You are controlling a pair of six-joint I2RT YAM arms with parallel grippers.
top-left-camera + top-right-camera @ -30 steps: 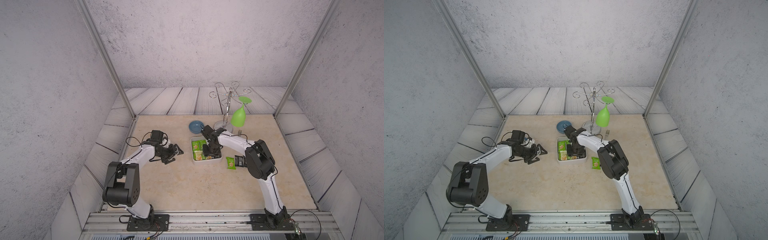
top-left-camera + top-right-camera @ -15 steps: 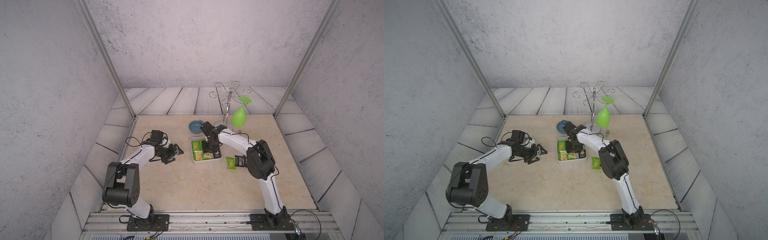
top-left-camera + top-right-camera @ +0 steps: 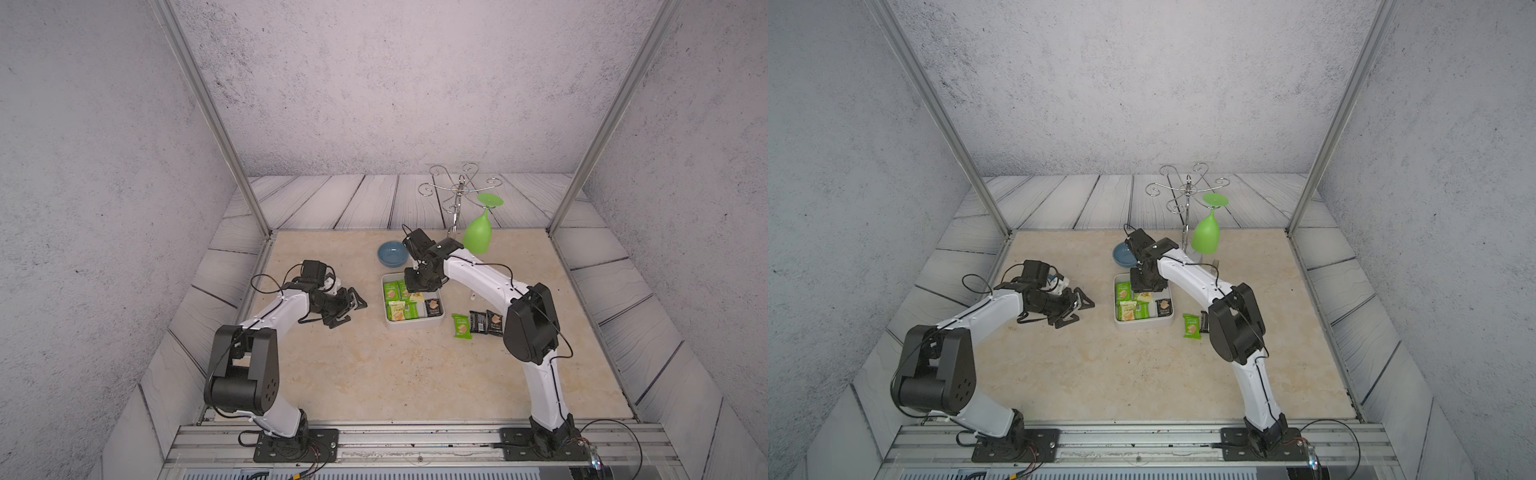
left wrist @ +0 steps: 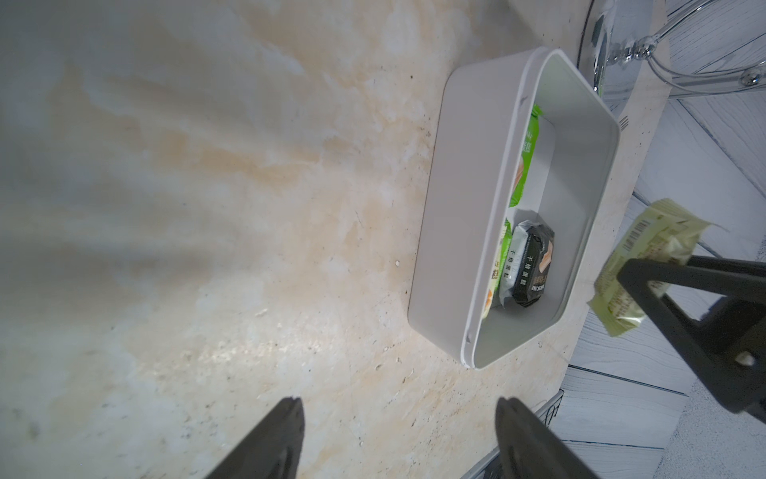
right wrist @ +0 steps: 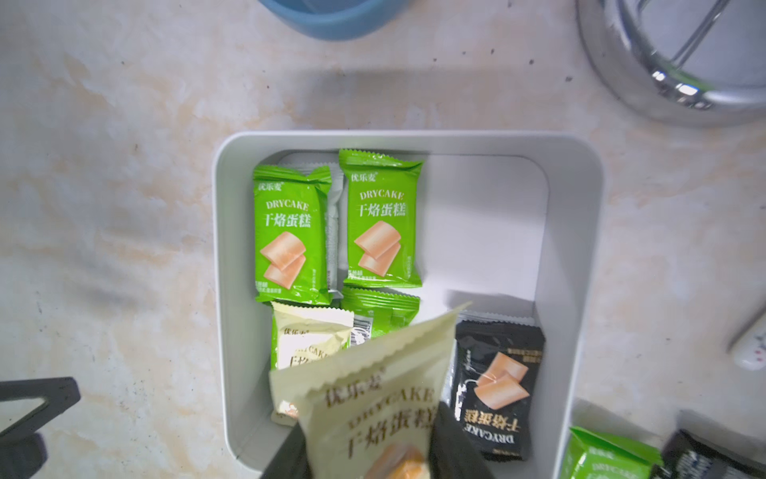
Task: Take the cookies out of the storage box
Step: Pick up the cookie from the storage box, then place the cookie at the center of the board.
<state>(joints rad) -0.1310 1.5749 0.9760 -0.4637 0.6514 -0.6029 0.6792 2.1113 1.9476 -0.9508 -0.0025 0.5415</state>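
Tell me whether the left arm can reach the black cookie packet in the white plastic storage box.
Probably yes: the open left gripper sits beside the white storage box, and the black packet lies uncovered inside.

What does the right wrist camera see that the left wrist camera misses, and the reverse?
Right wrist only: the blue bowl and a green packet lying outside the box. Left wrist only: the box's outer side wall and the plank surround. Both: the box's inside, the black packet, the rack base, and the cream packet pinched in the right jaws.
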